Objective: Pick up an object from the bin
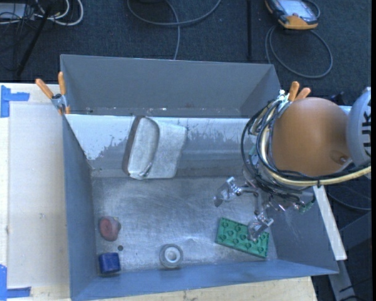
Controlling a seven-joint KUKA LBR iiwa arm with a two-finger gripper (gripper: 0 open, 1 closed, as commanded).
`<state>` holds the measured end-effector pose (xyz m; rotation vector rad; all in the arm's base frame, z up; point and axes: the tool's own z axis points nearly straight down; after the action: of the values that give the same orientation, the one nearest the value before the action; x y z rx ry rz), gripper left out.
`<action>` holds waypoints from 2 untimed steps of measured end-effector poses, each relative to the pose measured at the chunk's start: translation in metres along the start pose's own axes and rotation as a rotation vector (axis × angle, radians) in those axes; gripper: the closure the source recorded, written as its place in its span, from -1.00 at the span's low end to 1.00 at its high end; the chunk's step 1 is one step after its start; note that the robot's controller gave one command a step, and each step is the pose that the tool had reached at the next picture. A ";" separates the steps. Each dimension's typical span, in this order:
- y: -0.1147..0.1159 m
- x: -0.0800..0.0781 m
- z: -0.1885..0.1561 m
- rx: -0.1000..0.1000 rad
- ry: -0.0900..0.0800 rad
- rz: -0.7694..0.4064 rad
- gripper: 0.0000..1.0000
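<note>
My gripper [245, 207] hangs low in the bin's right front part, below the orange wrist cover. Its fingers are spread open, one fingertip [227, 191] over bare floor and the other on the right end of a flat green studded plate [240, 236]. The plate lies on the floor near the front right corner, and nothing is between the fingers. A small grey ring [171, 255] lies left of the plate, by the front wall.
A pale grey rounded block [151, 147] leans against the back wall at the left. A reddish-brown lump [109, 227] and a blue cube [109, 263] sit in the front left corner. The arm and its cables cover the bin's right side.
</note>
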<state>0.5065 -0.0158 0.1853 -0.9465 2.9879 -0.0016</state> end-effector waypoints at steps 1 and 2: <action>-0.041 0.026 0.111 -0.004 -0.002 -0.177 -1.00; -0.041 0.026 0.110 -0.005 -0.002 -0.175 1.00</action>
<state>0.5098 -0.0639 0.0757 -1.2039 2.8937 0.0050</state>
